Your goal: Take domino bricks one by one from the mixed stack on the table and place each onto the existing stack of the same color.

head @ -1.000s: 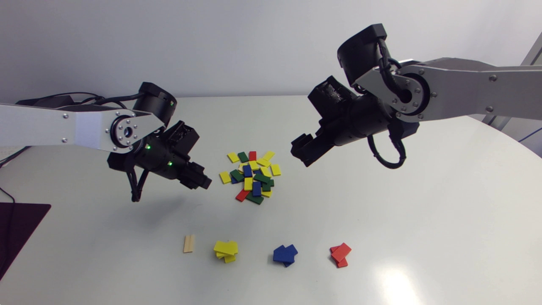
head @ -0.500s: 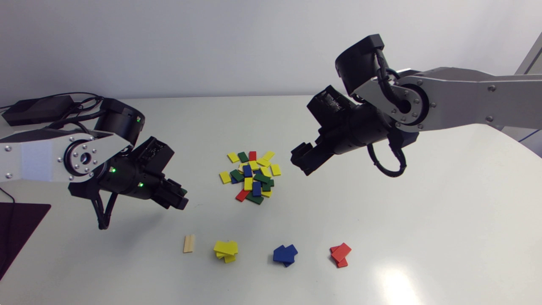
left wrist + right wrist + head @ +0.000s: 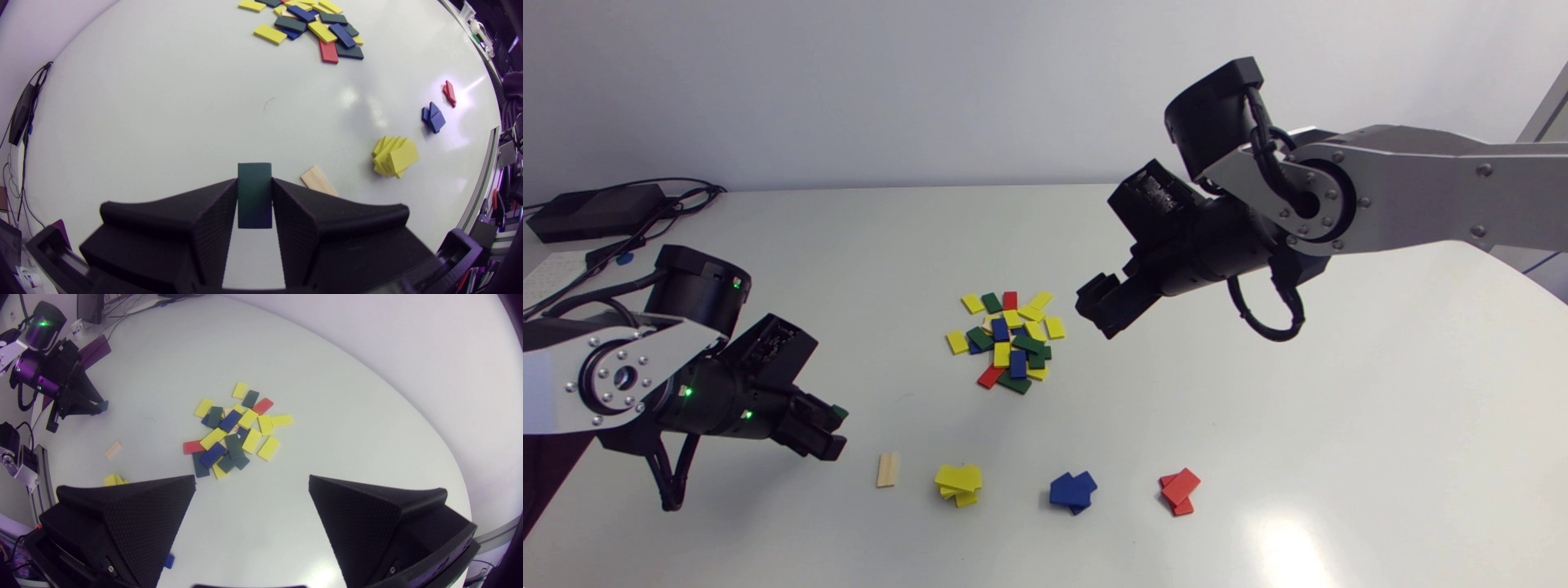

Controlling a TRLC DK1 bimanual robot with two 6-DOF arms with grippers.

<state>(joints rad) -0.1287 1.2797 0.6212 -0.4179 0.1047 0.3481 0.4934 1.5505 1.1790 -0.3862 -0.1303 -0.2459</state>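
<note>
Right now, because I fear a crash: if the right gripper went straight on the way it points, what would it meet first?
Probably the mixed stack: it lies straight ahead of the right gripper's open fingers. Depth is unclear, so bare table just short of it could come first.

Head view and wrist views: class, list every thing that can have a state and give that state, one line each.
Left pincer, shut on the green brick.
Green brick, gripped on two sides.
Right pincer, open, empty.
Mixed stack, loose, bricks overlapping.
Yellow stack, piled, fanned askew.
Blue stack, piled askew.
Red stack, piled askew.
Wooden brick, lying flat, alone.
</note>
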